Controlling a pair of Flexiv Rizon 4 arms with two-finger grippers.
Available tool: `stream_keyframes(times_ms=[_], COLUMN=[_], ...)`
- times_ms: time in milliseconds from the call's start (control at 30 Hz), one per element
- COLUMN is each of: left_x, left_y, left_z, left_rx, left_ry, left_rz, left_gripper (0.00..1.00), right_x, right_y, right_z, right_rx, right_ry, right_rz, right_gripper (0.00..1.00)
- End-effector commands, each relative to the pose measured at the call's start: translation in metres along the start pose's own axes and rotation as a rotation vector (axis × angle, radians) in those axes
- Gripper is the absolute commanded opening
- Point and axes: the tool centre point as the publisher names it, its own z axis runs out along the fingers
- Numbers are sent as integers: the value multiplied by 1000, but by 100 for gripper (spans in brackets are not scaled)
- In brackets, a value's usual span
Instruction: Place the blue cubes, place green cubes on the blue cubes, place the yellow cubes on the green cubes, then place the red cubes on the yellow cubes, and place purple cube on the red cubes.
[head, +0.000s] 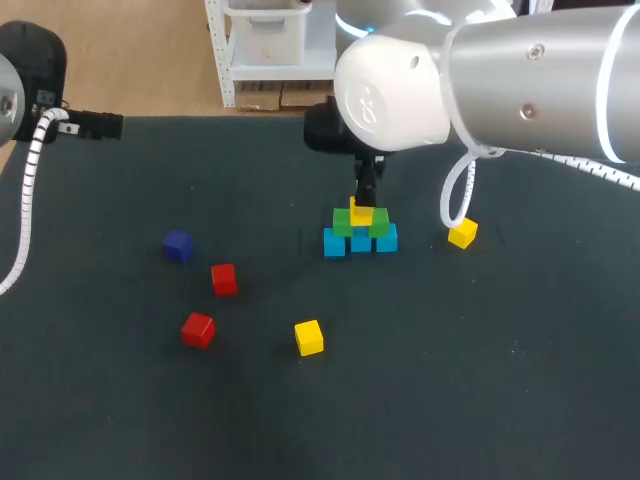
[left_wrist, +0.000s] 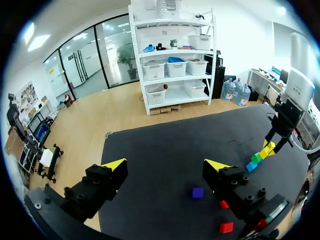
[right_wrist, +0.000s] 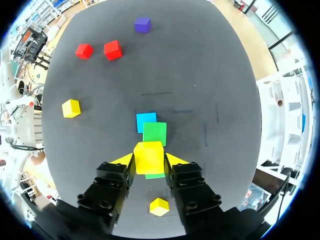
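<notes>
The right arm (head: 540, 80) comes in from the right edge of the surface (head: 480, 400) and reaches to the middle, a little toward the far edge. Its wrist is turned down, so the right gripper (right_wrist: 149, 159) points straight at the surface. The jaws are narrow and hold 1 yellow cube (right_wrist: 148, 155) from 2 sides.

This cube is at the top of a small stack. The stack has 3 blue cubes (head: 333, 242) (head: 360, 243) (head: 386, 238) in a row on the surface, with 2 green cubes (head: 343, 222) (head: 379, 221) on them. I cannot tell if the held cube already rests on the green ones.

The left arm (head: 20, 70) stays at the far left corner. The left gripper (left_wrist: 167, 165) is above the surface there, and its jaws are wide with nothing between them.

2 more yellow cubes lie loose, 1 (head: 462, 234) just right of the stack and 1 (head: 309, 338) nearer the front edge. 2 red cubes (head: 224, 279) (head: 198, 329) and the purple cube (head: 177, 245) lie toward the left edge, well apart from the stack.
</notes>
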Motion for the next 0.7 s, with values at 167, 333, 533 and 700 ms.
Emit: stream_keyframes(times_ms=[167, 333, 533, 700], left_x=[-1, -1, -1, -1], left_y=[2, 2, 2, 2], left_z=[0, 0, 0, 0], left_rx=[8, 8, 8, 8], left_ry=[2, 2, 2, 2], left_rz=[2, 2, 2, 2], left_gripper=[100, 100, 100, 100], right_x=[3, 8, 36, 75], right_y=[1, -1, -6, -8], right_z=[-1, -7, -17, -18], right_rx=[10, 17, 31, 34], right_ry=[-4, -21, -43, -40], right_rz=[1, 16, 83, 161], right_gripper=[47, 49, 51, 53])
